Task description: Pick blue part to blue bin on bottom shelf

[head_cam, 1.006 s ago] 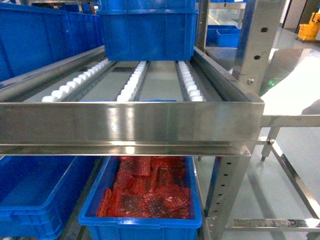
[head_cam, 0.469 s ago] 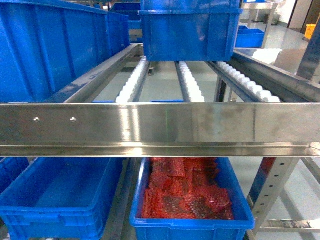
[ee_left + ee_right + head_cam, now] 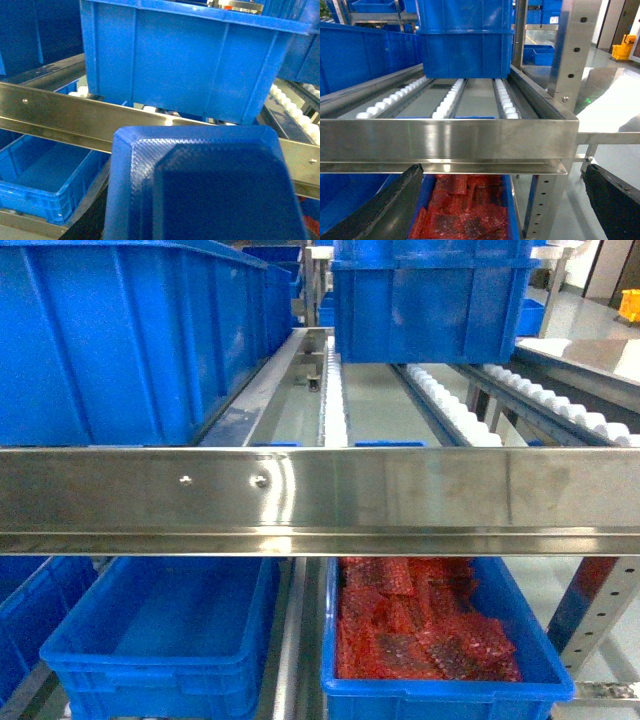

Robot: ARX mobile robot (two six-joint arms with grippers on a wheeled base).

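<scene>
right pincer (image 3: 502, 202) hangs spread before the rack's steel rail (image 3: 445, 141); left pincer's state cannot be told, a blue part (image 3: 205, 185) filling its view. empty blue bin (image 3: 165, 635) sits below, near left.

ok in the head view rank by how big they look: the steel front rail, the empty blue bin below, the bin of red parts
1. steel front rail
2/3. empty blue bin and bin of red parts: look alike, both cropped, so unranked.
</scene>
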